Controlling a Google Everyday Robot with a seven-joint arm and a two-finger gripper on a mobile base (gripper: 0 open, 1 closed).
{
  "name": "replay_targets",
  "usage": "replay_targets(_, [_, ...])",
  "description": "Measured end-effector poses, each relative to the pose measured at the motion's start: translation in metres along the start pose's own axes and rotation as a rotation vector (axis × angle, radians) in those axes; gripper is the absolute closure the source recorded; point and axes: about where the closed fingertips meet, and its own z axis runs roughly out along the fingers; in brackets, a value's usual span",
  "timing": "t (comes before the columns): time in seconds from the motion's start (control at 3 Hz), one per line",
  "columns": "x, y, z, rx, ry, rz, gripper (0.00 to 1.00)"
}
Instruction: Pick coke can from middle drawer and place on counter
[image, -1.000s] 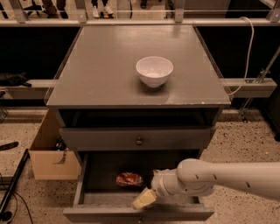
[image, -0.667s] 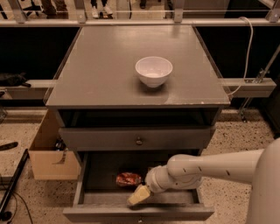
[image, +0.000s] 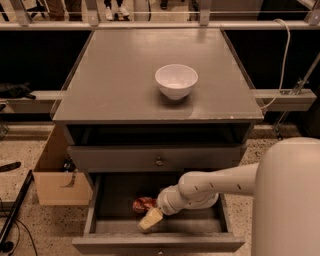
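Just right of the cardboard box (image: 55, 175), the middle drawer (image: 92, 216) is standing pulled out, and the coke can (image: 142, 204) is lying on its dark floor, left of centre, not yet lifted. The gripper (image: 151, 219) is hanging inside the drawer just beside the can's near right side. Whether it is open or closed cannot be told, so the robot seems to be working on the grasp. Next it is likely needing to settle around the can, then raise it clear of the drawer towards the counter (image: 115, 75).
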Motion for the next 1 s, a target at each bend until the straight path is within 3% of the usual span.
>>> replay_targets(0.67, [0.000, -0.008, 0.022, 0.011, -0.015, -0.006, 0.00])
replay_targets(1.0, [0.000, -0.008, 0.023, 0.012, -0.017, -0.006, 0.14])
